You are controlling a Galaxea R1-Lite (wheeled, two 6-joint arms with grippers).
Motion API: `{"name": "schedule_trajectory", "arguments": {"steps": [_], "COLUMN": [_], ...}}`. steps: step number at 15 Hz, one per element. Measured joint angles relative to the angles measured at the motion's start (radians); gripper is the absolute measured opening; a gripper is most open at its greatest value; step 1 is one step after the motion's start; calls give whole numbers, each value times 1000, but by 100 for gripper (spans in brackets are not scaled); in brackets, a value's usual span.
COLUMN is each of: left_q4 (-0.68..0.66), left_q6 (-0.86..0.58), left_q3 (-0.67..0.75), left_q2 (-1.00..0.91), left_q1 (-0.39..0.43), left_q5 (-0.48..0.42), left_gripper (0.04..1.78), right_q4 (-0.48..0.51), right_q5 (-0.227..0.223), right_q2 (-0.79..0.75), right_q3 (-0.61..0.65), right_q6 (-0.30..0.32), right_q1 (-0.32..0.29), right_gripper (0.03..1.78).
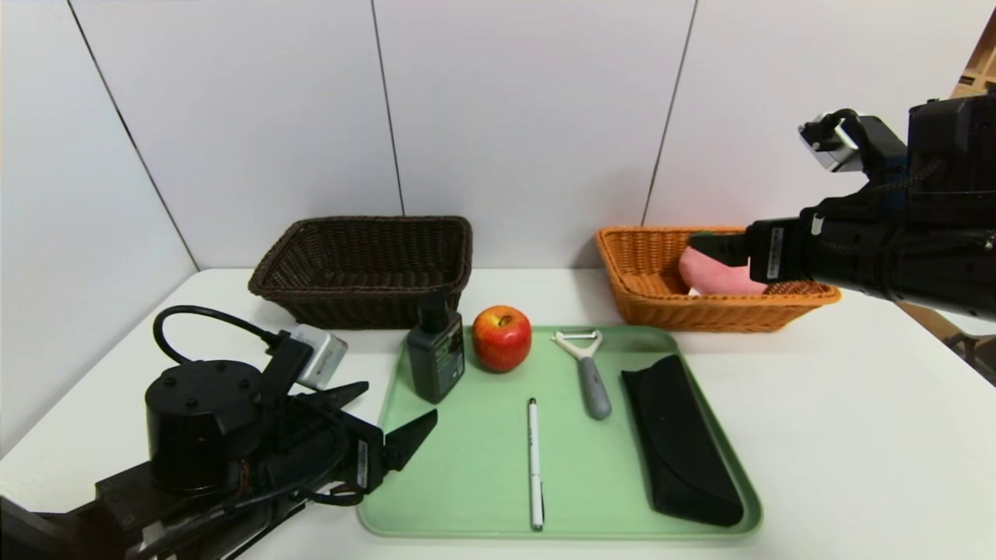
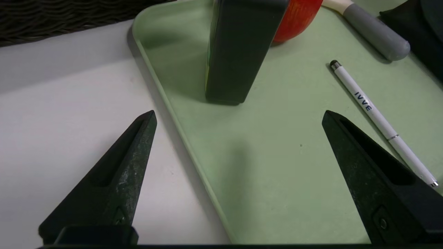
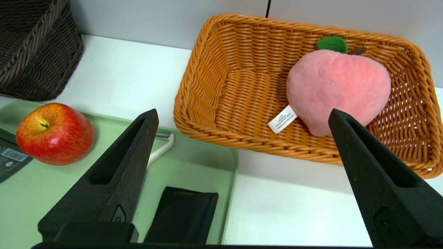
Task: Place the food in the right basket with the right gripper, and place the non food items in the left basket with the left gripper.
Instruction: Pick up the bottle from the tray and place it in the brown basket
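- Head view: the left gripper [image 1: 389, 416] sits low at the near-left corner of the green tray [image 1: 482, 482], jaws spread wide and empty, pointing toward the bottle [image 1: 436, 354].
- The right gripper [image 1: 720, 247] hangs above the orange basket [image 1: 646, 272], partly hiding the peach [image 1: 712, 274] that lies inside.
- On the tray, left to right: bottle, apple [image 1: 502, 337], pen [image 1: 534, 463], peeler [image 1: 589, 373], glasses case [image 1: 678, 439]. The brown basket [image 1: 366, 264] stands behind the tray's left end, with nothing showing inside it.
- Left wrist view alone shows the pen's [image 2: 377, 117] dark lettering and the bottle's [image 2: 238, 52] base flat on the tray, well apart from both fingers [image 2: 117, 173].
- Right wrist view alone shows the whole peach [image 3: 337, 90], with leaf and white tag, resting against the orange basket's [image 3: 207, 69] far side; the right gripper's fingers [image 3: 114, 176] stand wide apart, holding nothing, and the apple [image 3: 53, 133] sits on the tray.
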Motion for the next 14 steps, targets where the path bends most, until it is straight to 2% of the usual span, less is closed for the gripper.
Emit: {"name": "schedule_trajectory", "arguments": {"steps": [6, 14], "left_q4": [-117, -143], "left_q6": [-2, -1], "left_q3": [-62, -177], "left_q2": [111, 217], "left_q1": [-26, -31], "left_q5": [70, 119], "left_gripper": [169, 169], "right_q4": [0, -51], "right_q5": [2, 3], "right_q2": [-3, -8], "right_q3": [33, 98], "right_q6": [5, 9], "right_q1": [1, -1], "right_gripper": [169, 169]}}
